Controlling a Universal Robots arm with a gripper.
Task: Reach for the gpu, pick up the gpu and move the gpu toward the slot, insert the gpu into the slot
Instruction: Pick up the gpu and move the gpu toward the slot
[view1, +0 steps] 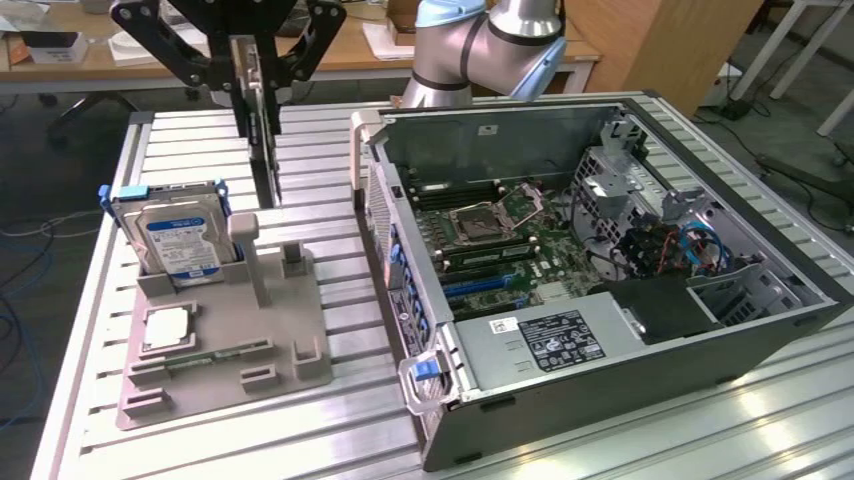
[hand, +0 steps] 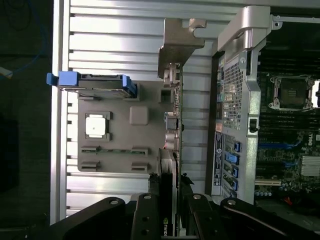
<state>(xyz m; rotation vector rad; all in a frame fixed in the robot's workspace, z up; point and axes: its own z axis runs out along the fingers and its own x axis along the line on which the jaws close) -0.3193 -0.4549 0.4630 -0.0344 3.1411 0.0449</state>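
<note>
Exterior view findings: a slatted metal surface (view1: 667, 440) carried a grey holding fixture (view1: 287, 350) on the exterior view's left and an open computer case (view1: 747, 330) on the exterior view's right. A hard drive (view1: 180, 240) stood upright in the fixture's rear pocket. A small square silver chip (view1: 167, 328) lay flat in a recess nearer the camera. Inside the case, the motherboard showed a processor socket (view1: 481, 220). The slot (view1: 481, 285) lay among the blue connector strips below the socket. The case's near side wall (view1: 387, 250) stood between the fixture and the motherboard.

The gpu (view1: 264, 160) hung on edge directly below the end effector (view1: 256, 95), above the fixture and just clear of it. It was well apart from the slot and outside the case.

Wrist view findings: the gpu (hand: 176, 115) ran edge-on away from the end effector (hand: 169, 200), with its pale bracket (hand: 180, 45) at the far end. The black fingers (hand: 145, 215) were closed narrowly onto the card from both faces, holding it.
</note>
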